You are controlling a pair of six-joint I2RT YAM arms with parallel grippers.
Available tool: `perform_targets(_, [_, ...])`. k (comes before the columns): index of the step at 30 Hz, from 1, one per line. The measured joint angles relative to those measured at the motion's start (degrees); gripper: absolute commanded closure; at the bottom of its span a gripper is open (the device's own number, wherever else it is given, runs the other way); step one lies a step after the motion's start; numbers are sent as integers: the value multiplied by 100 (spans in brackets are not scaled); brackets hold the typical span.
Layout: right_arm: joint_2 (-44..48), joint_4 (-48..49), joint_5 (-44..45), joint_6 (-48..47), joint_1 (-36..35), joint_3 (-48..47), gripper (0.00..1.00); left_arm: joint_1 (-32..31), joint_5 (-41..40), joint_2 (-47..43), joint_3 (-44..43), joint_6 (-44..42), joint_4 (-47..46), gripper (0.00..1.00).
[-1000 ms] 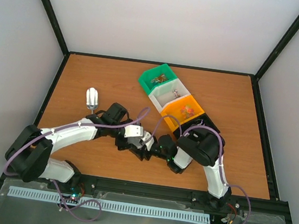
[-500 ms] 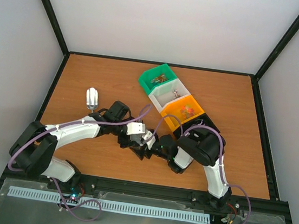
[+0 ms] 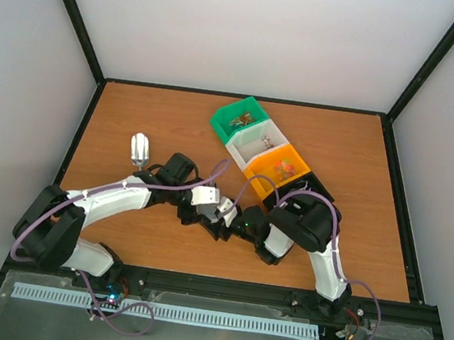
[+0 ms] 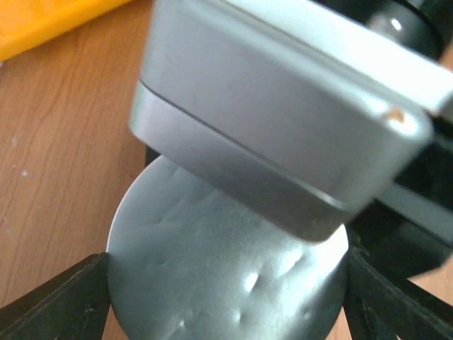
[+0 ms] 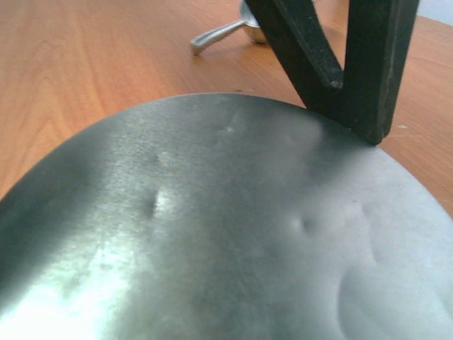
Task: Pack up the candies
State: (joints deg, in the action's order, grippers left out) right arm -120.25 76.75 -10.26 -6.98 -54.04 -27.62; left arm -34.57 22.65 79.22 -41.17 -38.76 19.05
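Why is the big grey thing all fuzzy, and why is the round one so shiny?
Left wrist view: the grey block sits too near the lens, so it blurs. Right wrist view: light glares off the round metal disc at lower left. Top view: sharp, evenly lit.

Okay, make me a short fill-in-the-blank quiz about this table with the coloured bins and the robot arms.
1. The bin at the far end of the row is ____.
2. Between it and the orange bin stands the ____ bin.
3. Seen from above, the metal scoop lies to the ____ of the orange bin.
4. The left gripper grips a round metal disc between two ____ fingers.

Missing words: green; white; left; black
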Motion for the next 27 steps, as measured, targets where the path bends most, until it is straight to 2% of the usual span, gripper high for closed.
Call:
perform_targets(3, [0, 39, -520, -85, 96, 59, 34, 22, 197, -7, -96, -411, 343, 50])
perform_targets(4, [2, 42, -664, -122, 118, 70, 29, 33, 267, -11, -118, -562, 468, 50])
perform_targets(7, [2, 24, -931, -221, 164, 74, 4, 79, 337, -2, -181, -909, 739, 51])
perform_targets(8, [4, 15, -970, -267, 168, 74, 1, 81, 330, 11, -188, -946, 758, 51])
perform_targets(12, [63, -109, -975, -343, 151, 83, 0, 83, 299, 20, -153, -848, 632, 51])
perform_targets(15, [155, -208, -612, -282, 111, 107, 0, 83, 190, -35, -35, -459, 321, 51])
perform_targets(20, [203, -376, 46, -149, 31, 28, 9, 70, -24, -125, 142, 153, -118, 52])
perform_targets(27, [197, -505, 601, 107, 22, -92, 8, 72, -372, -122, 142, 472, -258, 53])
